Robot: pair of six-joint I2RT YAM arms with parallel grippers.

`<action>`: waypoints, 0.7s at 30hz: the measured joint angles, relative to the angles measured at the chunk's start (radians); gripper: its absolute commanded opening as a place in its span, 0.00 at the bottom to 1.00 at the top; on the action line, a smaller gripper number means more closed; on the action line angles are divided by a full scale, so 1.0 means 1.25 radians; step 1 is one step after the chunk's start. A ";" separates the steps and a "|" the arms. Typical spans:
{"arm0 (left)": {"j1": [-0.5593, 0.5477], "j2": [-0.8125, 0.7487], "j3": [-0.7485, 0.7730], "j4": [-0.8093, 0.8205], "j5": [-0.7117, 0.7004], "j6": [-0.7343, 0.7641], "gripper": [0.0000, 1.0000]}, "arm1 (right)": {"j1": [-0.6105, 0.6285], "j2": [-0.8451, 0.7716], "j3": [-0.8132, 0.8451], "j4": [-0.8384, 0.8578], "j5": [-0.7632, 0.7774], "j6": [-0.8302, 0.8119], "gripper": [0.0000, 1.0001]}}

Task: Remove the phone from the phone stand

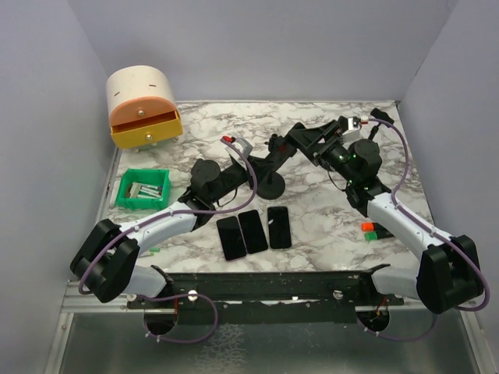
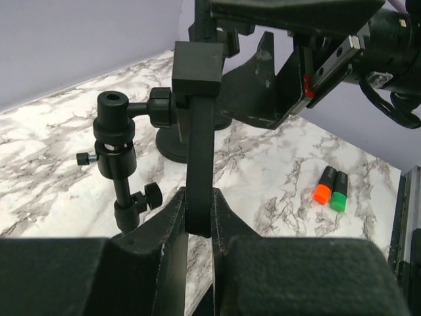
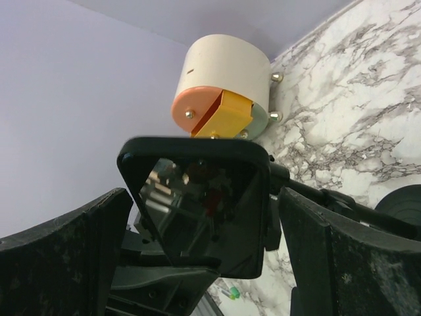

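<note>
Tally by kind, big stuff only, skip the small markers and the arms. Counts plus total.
Phones: 4 (three flat on the table, one clamped)
Stand: 1
Bin: 1
Drawer box: 1
Total: 7

The phone [image 3: 204, 210] has a glossy, mirror-like black glass face. The phone stand [image 2: 199, 164] is matt black, seemingly plastic. The tabletop [image 1: 320, 226] is smooth marbled white. The drawer box [image 3: 223, 66] looks like matt plastic, with shiny metal screw heads [image 3: 276, 77].
</note>
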 measured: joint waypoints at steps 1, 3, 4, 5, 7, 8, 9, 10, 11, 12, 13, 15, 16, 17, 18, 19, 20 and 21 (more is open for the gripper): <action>-0.001 0.002 0.000 -0.002 0.001 0.000 0.00 | 0.000 0.000 0.000 0.003 -0.001 0.000 1.00; -0.004 0.002 -0.001 -0.008 0.005 0.002 0.00 | 0.000 0.000 0.000 0.008 -0.003 -0.006 1.00; -0.006 0.002 -0.001 -0.009 0.006 0.002 0.00 | -0.001 0.000 0.001 0.008 -0.006 -0.011 1.00; -0.008 0.002 -0.002 -0.010 0.007 0.003 0.00 | -0.001 0.000 0.002 0.007 -0.008 -0.017 1.00; -0.008 0.002 -0.001 -0.011 0.007 0.004 0.00 | -0.001 0.000 0.014 -0.005 -0.012 -0.042 1.00; -0.008 0.002 -0.001 -0.011 0.007 0.004 0.00 | -0.001 0.000 0.030 -0.025 -0.012 -0.065 1.00; -0.008 0.002 -0.002 -0.011 0.007 0.004 0.00 | -0.001 0.000 0.050 -0.049 -0.013 -0.088 1.00; -0.008 0.002 -0.002 -0.012 0.008 0.003 0.00 | -0.001 0.000 0.067 -0.069 -0.013 -0.107 1.00; -0.008 0.003 -0.002 -0.017 0.007 0.002 0.00 | -0.001 0.000 0.088 -0.100 -0.013 -0.134 0.99; -0.008 0.006 -0.002 -0.022 0.008 0.002 0.00 | -0.001 0.000 0.102 -0.122 -0.013 -0.157 0.99; -0.008 0.012 -0.002 -0.023 0.008 0.001 0.00 | -0.001 0.000 0.113 -0.139 -0.014 -0.177 0.99; -0.008 0.023 -0.001 -0.022 0.008 0.000 0.00 | -0.001 0.000 0.131 -0.165 -0.016 -0.209 0.98; -0.008 0.026 -0.001 -0.022 0.008 0.000 0.00 | -0.001 0.000 0.142 -0.181 -0.017 -0.224 0.97; -0.008 0.029 -0.001 -0.021 0.009 -0.001 0.00 | -0.001 0.000 0.149 -0.189 -0.019 -0.234 0.96; -0.008 0.032 -0.001 -0.022 0.009 -0.002 0.00 | -0.001 0.001 0.154 -0.196 -0.021 -0.244 0.94; -0.008 0.034 -0.001 -0.022 0.009 -0.002 0.00 | -0.001 0.001 0.156 -0.200 -0.021 -0.251 0.93; -0.008 0.037 -0.001 -0.022 0.010 -0.004 0.00 | -0.001 0.001 0.157 -0.206 -0.023 -0.258 0.92; -0.008 0.038 -0.001 -0.022 0.010 -0.004 0.00 | -0.001 0.002 0.157 -0.213 -0.025 -0.266 0.92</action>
